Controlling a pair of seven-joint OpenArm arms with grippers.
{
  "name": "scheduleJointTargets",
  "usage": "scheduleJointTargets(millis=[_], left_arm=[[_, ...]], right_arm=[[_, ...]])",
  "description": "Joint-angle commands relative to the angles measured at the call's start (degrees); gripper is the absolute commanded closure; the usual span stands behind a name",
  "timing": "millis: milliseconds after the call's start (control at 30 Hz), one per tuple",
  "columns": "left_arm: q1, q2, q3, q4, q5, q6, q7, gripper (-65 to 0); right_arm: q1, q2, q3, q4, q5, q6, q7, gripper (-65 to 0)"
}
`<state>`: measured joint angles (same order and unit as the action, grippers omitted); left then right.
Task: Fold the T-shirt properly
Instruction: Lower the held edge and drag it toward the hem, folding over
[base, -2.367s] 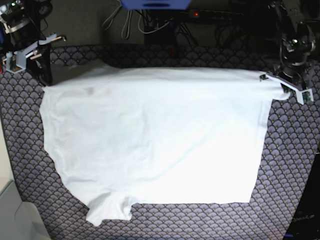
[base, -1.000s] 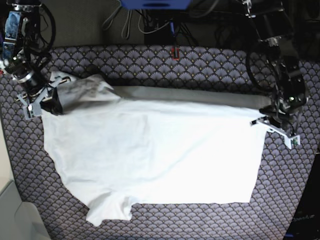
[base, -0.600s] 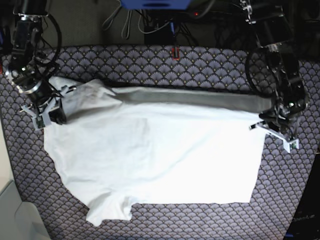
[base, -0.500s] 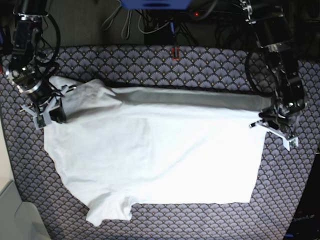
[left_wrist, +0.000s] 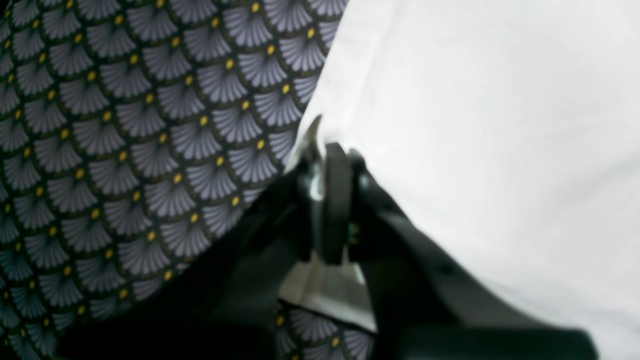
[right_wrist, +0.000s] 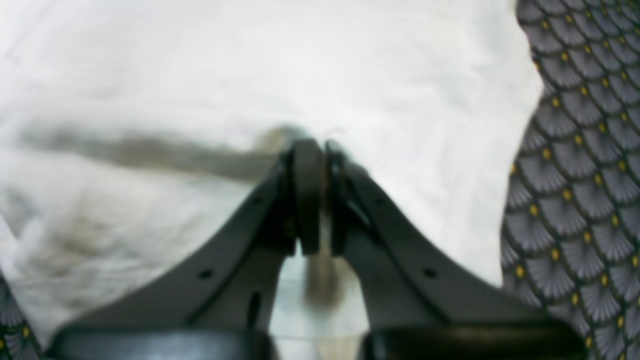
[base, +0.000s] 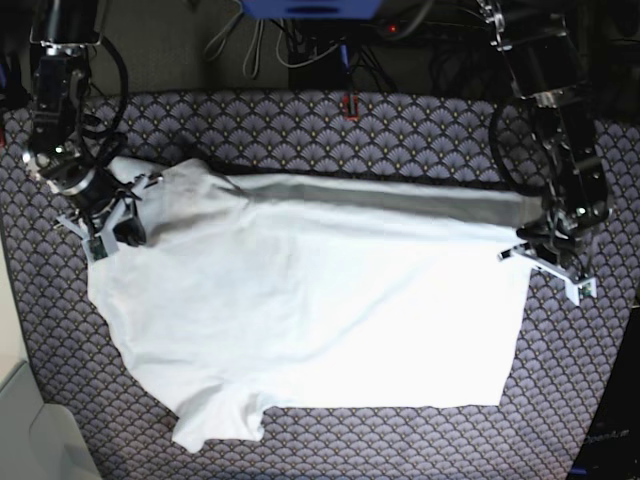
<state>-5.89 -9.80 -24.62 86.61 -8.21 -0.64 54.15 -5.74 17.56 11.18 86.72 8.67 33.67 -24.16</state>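
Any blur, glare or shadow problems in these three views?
Base view: the T-shirt is overexposed, wrinkles washed out, with a grey shadowed band along its far edge. Left wrist view: patterned cloth sharp, fingers soft. Right wrist view: blurred throughout.

A dark tablecloth (base: 420, 125) with a grey fan pattern lies below tangled cables (base: 300, 45).

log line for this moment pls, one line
step: folding far edge forward | left claw: shut on T-shirt corner | right claw: shut on T-shirt | surface: patterned cloth
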Motion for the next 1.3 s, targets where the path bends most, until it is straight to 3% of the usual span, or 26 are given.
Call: scheduleJointTargets(millis=[0,367,1100,1200,1267], left_arm=[[-1.01,-0.7,-0.04,0.91,0.16,0.16,-1.1,-0.5],[-1.01,-0.7,-0.04,0.91,0.16,0.16,-1.01,-0.5],[-1.36,-2.2,-0.04,0.82,0.16,0.16,-1.18,-1.0],[-1.36,-2.2,-0.04,0.82,0.08,0.07,-1.18,-1.3],[-1.36,-2.2,-0.04,0.82,0.08,0.07,-1.18,-5.0]], right_arm=[[1.3,1.12,-0.76,1.15,0.08,-0.04,1.26,0.0],[5.61,-0.2,-3.31,0.54,-6.07,-0.22,1.26,0.0],[10.7,-0.2,-3.4,-6.94,-6.16,-0.13,1.17,-0.1],[10.7,-0.2,-3.4,-6.94,-6.16,-0.13,1.17,-2.7],[10.7,-0.2,-3.4,-6.94,-6.16,-0.13,1.17,-7.0]])
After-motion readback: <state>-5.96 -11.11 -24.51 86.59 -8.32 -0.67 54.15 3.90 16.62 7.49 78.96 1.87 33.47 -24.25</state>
